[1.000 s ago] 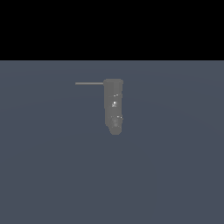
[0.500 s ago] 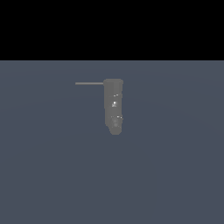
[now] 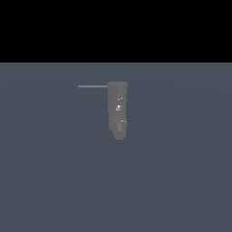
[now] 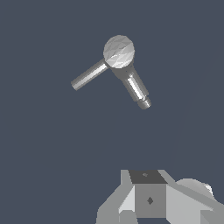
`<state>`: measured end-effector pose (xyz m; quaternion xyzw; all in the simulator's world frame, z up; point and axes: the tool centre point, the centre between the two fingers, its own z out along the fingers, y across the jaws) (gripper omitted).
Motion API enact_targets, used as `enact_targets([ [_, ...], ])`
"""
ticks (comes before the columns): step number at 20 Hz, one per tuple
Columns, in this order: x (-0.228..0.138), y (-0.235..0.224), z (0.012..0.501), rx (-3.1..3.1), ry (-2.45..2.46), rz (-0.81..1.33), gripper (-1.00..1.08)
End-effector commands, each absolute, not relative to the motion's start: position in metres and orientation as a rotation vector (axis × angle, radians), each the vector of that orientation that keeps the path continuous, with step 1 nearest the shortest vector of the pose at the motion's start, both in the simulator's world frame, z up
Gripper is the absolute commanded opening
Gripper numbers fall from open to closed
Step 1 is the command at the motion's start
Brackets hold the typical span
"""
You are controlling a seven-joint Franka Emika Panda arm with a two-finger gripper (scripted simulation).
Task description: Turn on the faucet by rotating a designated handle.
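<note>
In the exterior view the faucet [image 3: 118,110] is a dark grey upright column on the grey floor. Its handle [image 3: 92,86], a thin grey rod, sticks out from the top towards the exterior view's left. The wrist view looks down on the faucet's rounded top [image 4: 119,50], with the handle [image 4: 89,75] and a second, stepped rod [image 4: 135,87] branching from it. Only blocky grey and white parts of my gripper [image 4: 148,201] show at the wrist view's edge, well apart from the faucet. Nothing is between them, and how the jaws stand cannot be made out. The arm is absent from the exterior view.
A flat blue-grey floor [image 3: 181,181] surrounds the faucet, with a black band above it in the exterior view. No other object shows.
</note>
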<state>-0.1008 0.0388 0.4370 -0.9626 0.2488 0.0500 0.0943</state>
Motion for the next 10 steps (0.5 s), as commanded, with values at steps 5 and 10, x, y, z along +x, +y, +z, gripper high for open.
enact_targets([
  [5,-0.056,0.053,0.403,-2.769,0.998,0.203,-1.00],
  [10,-0.024,0.064,0.373,-2.703,1.201,0.230,-1.00],
])
